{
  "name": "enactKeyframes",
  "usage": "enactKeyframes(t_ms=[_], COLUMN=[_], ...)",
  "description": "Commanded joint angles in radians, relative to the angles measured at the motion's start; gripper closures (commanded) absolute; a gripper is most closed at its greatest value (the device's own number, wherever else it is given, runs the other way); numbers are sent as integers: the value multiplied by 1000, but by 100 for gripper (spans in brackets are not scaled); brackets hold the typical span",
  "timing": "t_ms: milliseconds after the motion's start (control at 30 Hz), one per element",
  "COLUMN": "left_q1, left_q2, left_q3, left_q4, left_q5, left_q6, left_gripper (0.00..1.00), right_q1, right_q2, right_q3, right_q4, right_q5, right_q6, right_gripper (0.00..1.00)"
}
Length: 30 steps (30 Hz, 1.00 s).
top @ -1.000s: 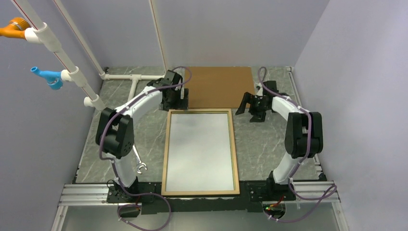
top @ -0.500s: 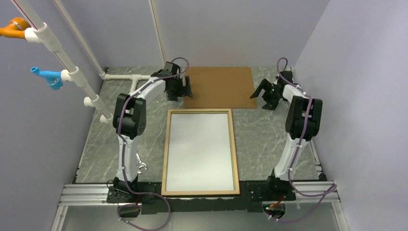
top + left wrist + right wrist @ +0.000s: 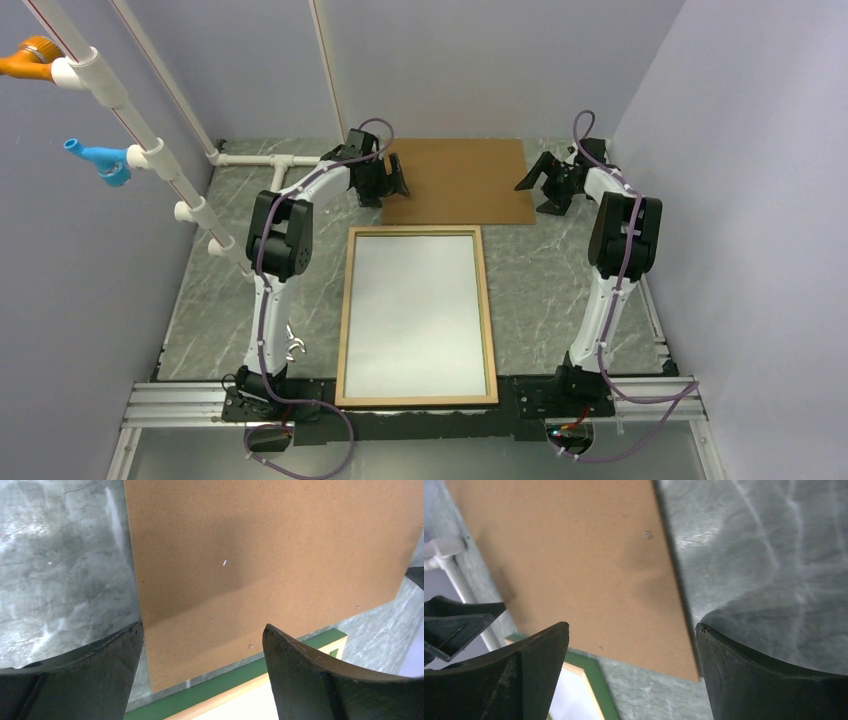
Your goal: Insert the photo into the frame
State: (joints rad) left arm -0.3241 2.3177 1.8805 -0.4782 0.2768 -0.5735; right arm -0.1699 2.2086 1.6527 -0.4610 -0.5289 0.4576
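Both sets of jaws stand released: the left gripper [image 3: 397,181] and right gripper [image 3: 533,196] flank the backing board [image 3: 458,178] on the counter [image 3: 560,300]. The frame [image 3: 345,320] lies just nearer, holding a white sheet, probably the photo [image 3: 418,310] face-down. Pinch opposite board edges evenly and lift level.

Plain lavender walls [image 3: 480,60] enclose a grey marbled table [image 3: 560,290], white pipes [image 3: 150,150] slanting at left
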Motion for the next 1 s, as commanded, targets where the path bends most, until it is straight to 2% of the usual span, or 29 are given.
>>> enactKeyframes(t_ms=[0,200,433,733,967], left_q1=[0,-1,-2,-4,-10], left_q2=[6,-24,-108,-149,-214], left_q3=[-6,-22,-51,-4,-21], left_q4=[91,224,318,254,84], left_q5=[82,202,228,266,286], left_q6=[-50,-89,-89,-66,4], left_gripper=[9,10,10,10,11], right_q1=[28,31,36,64,117], right_q2=[41,-21,-126,-185,-265], right_q3=[-10,-23,-54,-28,-83], right_q4=[34,129,220,160,39], right_q5=[-93,-180,-243,-261,-236], right_q6=[36,103,172,160,75], right_gripper=[1,1,2,2,2])
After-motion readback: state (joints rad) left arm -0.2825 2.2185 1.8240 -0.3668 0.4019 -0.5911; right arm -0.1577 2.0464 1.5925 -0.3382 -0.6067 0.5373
